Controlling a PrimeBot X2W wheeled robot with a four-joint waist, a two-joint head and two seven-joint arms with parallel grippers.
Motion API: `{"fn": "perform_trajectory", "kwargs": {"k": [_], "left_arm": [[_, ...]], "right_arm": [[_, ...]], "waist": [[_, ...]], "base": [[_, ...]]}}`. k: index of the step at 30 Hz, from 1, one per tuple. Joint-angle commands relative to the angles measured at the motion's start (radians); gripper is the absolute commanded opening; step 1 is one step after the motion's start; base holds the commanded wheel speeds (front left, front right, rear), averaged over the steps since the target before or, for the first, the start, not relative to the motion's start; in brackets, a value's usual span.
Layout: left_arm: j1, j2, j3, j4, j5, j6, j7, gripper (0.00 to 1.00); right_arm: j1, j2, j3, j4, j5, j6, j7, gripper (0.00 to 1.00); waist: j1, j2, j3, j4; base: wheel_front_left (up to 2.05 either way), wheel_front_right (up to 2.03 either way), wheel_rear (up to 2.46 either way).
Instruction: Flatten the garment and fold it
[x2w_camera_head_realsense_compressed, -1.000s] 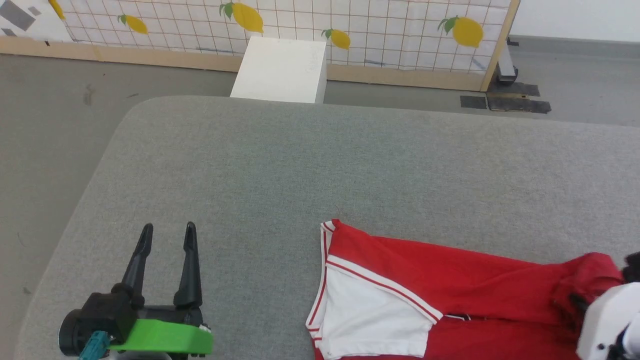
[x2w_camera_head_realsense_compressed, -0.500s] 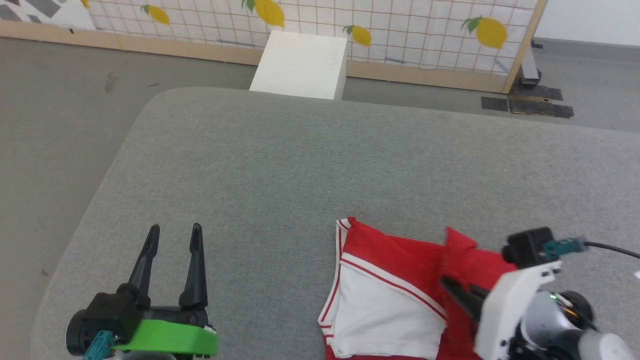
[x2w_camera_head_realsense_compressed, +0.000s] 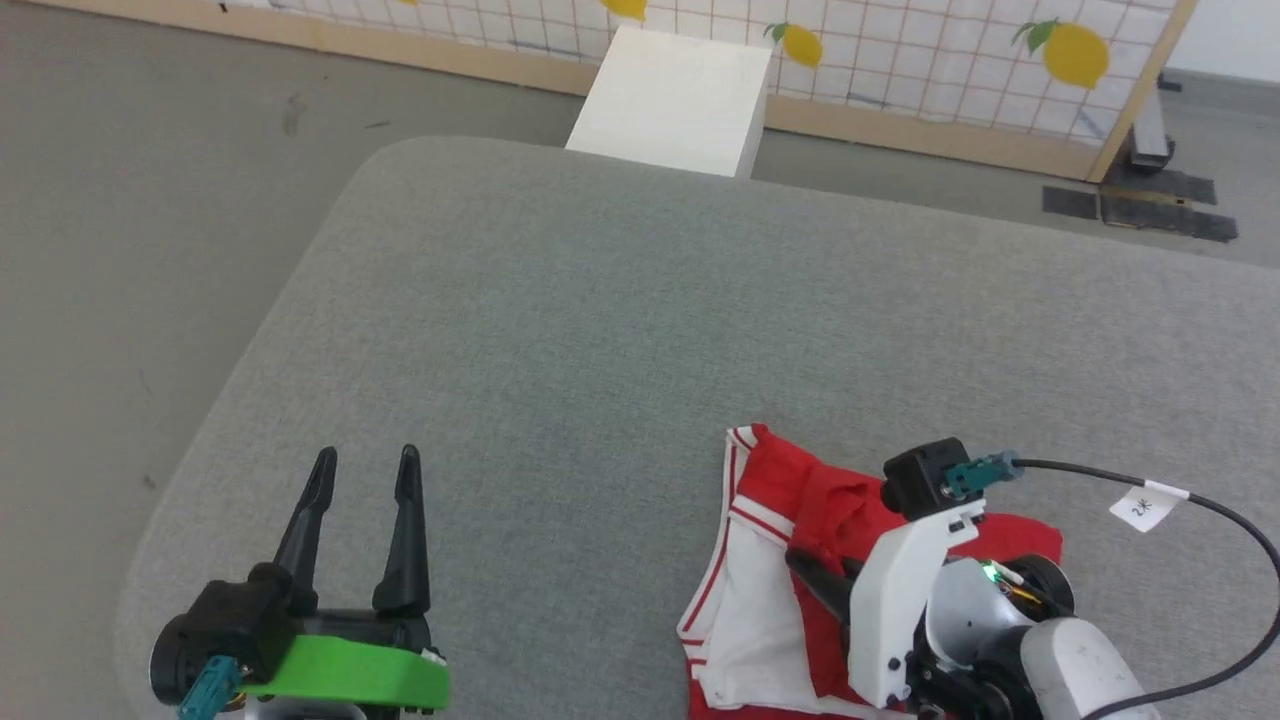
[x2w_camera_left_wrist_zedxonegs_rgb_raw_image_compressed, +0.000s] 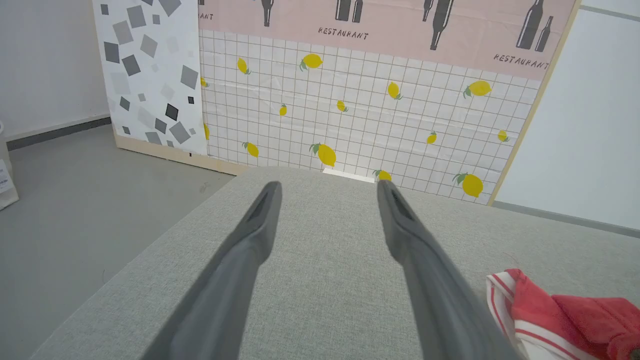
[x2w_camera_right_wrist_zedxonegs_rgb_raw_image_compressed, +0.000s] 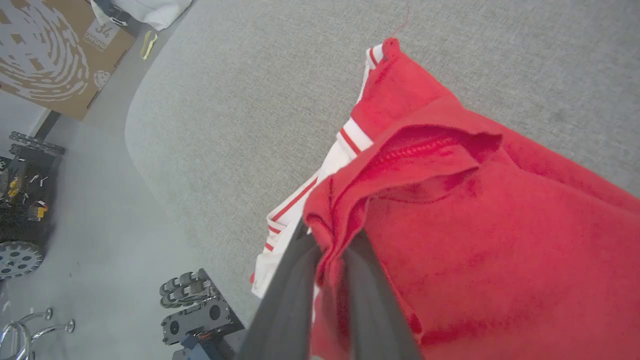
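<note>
The garment (x2w_camera_head_realsense_compressed: 790, 500), a red jersey with a white striped-trim panel, lies bunched near the front right of the grey padded table (x2w_camera_head_realsense_compressed: 600, 300). My right gripper (x2w_camera_head_realsense_compressed: 805, 565) reaches over it from the right, and its white wrist hides much of the cloth. In the right wrist view the fingertips (x2w_camera_right_wrist_zedxonegs_rgb_raw_image_compressed: 305, 250) pinch a raised red fold of the garment (x2w_camera_right_wrist_zedxonegs_rgb_raw_image_compressed: 475, 225), so my right gripper (x2w_camera_right_wrist_zedxonegs_rgb_raw_image_compressed: 327, 242) is shut on it. My left gripper (x2w_camera_head_realsense_compressed: 365, 460) rests open at the front left, well apart from the cloth. Between its spread fingers (x2w_camera_left_wrist_zedxonegs_rgb_raw_image_compressed: 260, 215) is bare table; the garment (x2w_camera_left_wrist_zedxonegs_rgb_raw_image_compressed: 550, 310) shows at lower right.
A white box (x2w_camera_head_realsense_compressed: 680, 100) stands on the floor beyond the table's far edge, in front of a lemon-patterned panel (x2w_camera_head_realsense_compressed: 900, 40). The table's rounded left corner (x2w_camera_head_realsense_compressed: 390, 160) drops to grey floor. A black cable with a white tag (x2w_camera_head_realsense_compressed: 1150, 505) trails from my right wrist.
The head camera has swung, shifting the whole picture. My right gripper has carried the garment's right end leftward over the rest, bunching it up. The left gripper stays open in place.
</note>
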Motion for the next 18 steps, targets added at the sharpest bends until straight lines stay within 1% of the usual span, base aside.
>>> {"fn": "perform_trajectory", "kwargs": {"k": [1,3,8,11,15,18], "left_arm": [[-0.019,-0.005,-0.002,0.003,-0.002,-0.007,-0.004,1.00],[-0.020,-0.005,-0.002,0.006,-0.003,-0.007,-0.004,1.00],[-0.018,-0.006,0.001,0.013,-0.004,-0.007,-0.004,1.00],[-0.017,-0.006,0.001,0.016,-0.003,-0.007,-0.004,1.00],[-0.015,-0.006,0.000,0.016,-0.001,-0.007,-0.004,1.00],[-0.012,-0.006,0.000,0.014,0.001,-0.007,-0.004,1.00]], "right_arm": [[-0.026,0.003,0.002,0.020,-0.013,-0.002,-0.022,1.00],[-0.044,0.006,0.031,0.059,-0.013,-0.002,-0.050,1.00],[-0.076,0.008,0.109,0.097,0.073,-0.002,-0.094,1.00],[-0.096,0.008,0.119,0.110,0.088,-0.002,-0.125,1.00],[-0.133,0.005,0.102,0.122,0.052,-0.002,-0.180,1.00],[-0.171,-0.035,0.096,0.115,0.002,-0.002,-0.251,1.00]], "waist": [[0.0000,0.0000,0.015,0.018],[0.0000,0.0000,0.018,0.025],[0.0000,0.0000,0.016,0.028],[0.0000,0.0000,0.006,0.022],[0.0000,0.0000,-0.014,0.003],[0.0000,0.0000,-0.028,-0.016]], "base": [[0.00,0.00,0.00],[0.00,0.00,0.00],[0.00,0.00,0.00],[0.00,0.00,0.00],[0.00,0.00,0.00],[0.00,0.00,0.00]]}}
